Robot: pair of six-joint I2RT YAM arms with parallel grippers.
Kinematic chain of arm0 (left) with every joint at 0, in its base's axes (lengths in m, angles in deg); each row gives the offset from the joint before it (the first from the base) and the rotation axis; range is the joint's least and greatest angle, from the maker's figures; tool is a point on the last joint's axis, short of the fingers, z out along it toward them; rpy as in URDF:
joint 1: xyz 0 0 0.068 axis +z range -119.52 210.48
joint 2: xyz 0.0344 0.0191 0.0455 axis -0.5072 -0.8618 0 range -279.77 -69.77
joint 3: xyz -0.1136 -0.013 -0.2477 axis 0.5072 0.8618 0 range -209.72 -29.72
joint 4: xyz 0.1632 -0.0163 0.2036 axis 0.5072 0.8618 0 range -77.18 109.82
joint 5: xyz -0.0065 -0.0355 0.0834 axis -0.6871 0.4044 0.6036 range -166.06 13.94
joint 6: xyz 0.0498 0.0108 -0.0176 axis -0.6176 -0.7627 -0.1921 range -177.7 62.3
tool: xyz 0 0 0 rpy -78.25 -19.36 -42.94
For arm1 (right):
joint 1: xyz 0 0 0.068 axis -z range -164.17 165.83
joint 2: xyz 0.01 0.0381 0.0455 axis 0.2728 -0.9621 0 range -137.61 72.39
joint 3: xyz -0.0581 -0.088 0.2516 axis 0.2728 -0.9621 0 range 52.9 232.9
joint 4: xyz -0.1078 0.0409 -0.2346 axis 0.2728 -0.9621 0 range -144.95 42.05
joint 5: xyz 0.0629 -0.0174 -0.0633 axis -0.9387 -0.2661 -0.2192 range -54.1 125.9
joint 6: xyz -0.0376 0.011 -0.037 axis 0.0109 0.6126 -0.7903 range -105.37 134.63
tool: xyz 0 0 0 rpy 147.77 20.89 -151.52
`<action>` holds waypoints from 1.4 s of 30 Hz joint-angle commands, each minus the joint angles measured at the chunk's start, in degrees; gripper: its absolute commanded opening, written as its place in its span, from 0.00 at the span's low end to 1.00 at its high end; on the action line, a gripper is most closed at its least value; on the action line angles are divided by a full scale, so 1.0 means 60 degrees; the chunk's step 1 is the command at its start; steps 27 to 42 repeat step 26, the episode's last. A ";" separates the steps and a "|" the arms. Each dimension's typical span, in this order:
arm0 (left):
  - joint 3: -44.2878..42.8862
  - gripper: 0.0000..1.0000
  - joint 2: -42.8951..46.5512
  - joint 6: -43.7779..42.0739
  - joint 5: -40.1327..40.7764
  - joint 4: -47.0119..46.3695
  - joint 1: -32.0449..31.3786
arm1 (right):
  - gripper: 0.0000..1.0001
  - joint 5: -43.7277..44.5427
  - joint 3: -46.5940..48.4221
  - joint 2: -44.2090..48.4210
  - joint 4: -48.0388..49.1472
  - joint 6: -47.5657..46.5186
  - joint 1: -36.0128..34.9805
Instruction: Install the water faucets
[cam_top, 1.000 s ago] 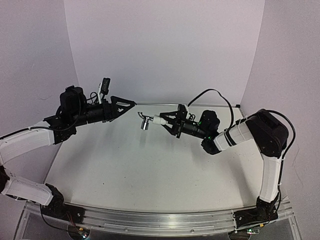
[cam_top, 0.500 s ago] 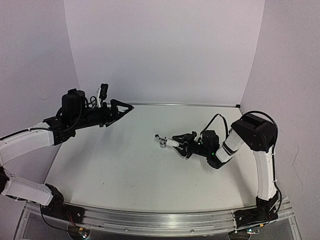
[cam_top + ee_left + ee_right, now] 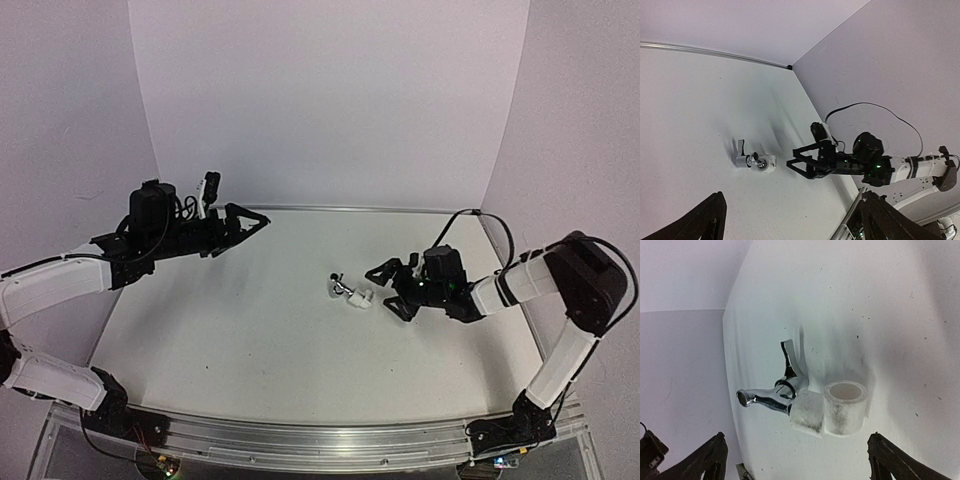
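Silver faucet, seated in a white elbow fitting, lies on the tabletop, apparently assembled, so the right tool just right of it and the left tool at far left both gape empty.

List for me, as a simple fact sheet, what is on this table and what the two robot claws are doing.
Surface: white table, with pale walls behind and at the sides
Faucet: small shiny silver faucet, lying near the table's middle
Fitting: white elbow fitting, joined to the faucet's base
Left gripper: open, empty, raised over the far left of the table
Right gripper: open, empty, just right of the fitting, not touching it
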 commanded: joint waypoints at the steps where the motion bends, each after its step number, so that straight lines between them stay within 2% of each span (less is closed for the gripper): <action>1: -0.0636 0.99 0.0351 -0.0766 0.0776 0.0210 0.0052 | 0.98 0.1196 0.0222 0.2191 -0.4363 -0.3065 0.0023; 4: -0.0726 1.00 0.0802 -0.1242 0.1815 0.0471 0.0062 | 0.98 0.2237 0.0648 0.3821 -0.6289 -0.4634 0.0030; 8: -0.0788 1.00 0.1744 -0.1961 0.3762 0.0831 0.0067 | 0.98 0.4085 0.1721 0.6057 -0.7835 -0.6141 0.0025; 12: -0.0713 1.00 0.2729 -0.2678 0.5488 0.0926 0.0066 | 0.98 0.5090 0.2913 0.7139 -0.8662 -0.7458 0.0018; 15: -0.0733 1.00 0.3278 -0.3122 0.6074 0.0964 0.0066 | 0.98 0.5285 0.3662 0.7411 -0.8907 -0.8206 0.0031; 23: -0.0855 1.00 0.3807 -0.3385 0.6794 0.1623 0.0065 | 0.98 0.5360 0.4426 0.7770 -0.9042 -0.8659 0.0024; 26: -0.0910 1.00 0.3815 -0.3462 0.6858 0.1722 0.0062 | 0.98 0.5349 0.4051 0.8146 -0.8558 -0.8580 0.0027; 42: -0.0910 1.00 0.3815 -0.3462 0.6858 0.1722 0.0062 | 0.98 0.5349 0.4051 0.8146 -0.8558 -0.8580 0.0027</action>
